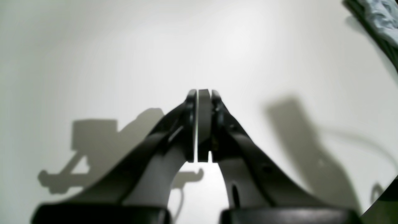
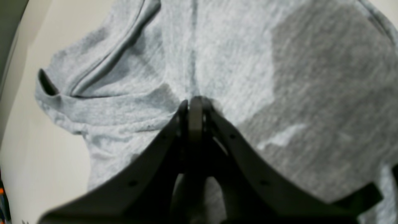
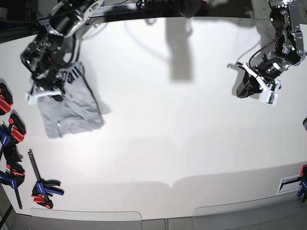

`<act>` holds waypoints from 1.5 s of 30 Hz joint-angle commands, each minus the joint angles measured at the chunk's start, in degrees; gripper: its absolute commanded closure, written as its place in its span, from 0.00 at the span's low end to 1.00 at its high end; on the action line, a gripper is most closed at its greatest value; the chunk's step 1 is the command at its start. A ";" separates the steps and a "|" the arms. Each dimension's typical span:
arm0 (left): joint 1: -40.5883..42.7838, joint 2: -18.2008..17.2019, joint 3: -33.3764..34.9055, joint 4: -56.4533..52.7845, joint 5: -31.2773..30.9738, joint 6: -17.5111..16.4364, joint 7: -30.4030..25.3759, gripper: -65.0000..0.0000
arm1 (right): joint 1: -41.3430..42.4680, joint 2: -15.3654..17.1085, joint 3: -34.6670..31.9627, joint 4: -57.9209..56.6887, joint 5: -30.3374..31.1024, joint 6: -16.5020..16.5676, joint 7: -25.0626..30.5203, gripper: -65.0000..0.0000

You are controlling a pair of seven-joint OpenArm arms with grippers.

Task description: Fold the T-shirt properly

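Observation:
The T-shirt [image 3: 72,112] lies as a small light grey bundle near the table's left edge, with black lettering showing at its far end. It fills the right wrist view, where the T-shirt [image 2: 248,62] shows a sleeve hem and creases. My right gripper [image 2: 194,102] is shut with its tips well above the table; I cannot tell whether any cloth is pinched between the pads. In the base view the right gripper [image 3: 50,93] sits over the shirt's far left part. My left gripper [image 1: 198,93] is shut on nothing above bare table, and the left gripper [image 3: 240,90] hangs far right.
Red and blue clamps [image 3: 9,129] and another clamp [image 3: 43,187] lie along the table's left edge. A further clamp [image 3: 302,182] sits at the lower right. A crumpled bluish-grey thing [image 1: 382,15] shows past the table's dark edge in the left wrist view.

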 commanded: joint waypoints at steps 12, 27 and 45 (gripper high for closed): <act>-0.63 -1.01 -0.42 0.90 -0.90 -0.22 -2.64 1.00 | -2.45 1.55 0.50 5.27 5.73 -1.09 -0.44 1.00; 3.67 -0.98 -9.70 7.48 -0.94 -3.45 -2.99 1.00 | -16.57 1.51 0.50 36.76 23.06 13.92 -4.83 1.00; 40.54 -0.70 -31.28 1.57 -0.90 -7.34 1.86 1.00 | -48.15 -1.62 3.93 45.72 28.89 16.06 -8.31 1.00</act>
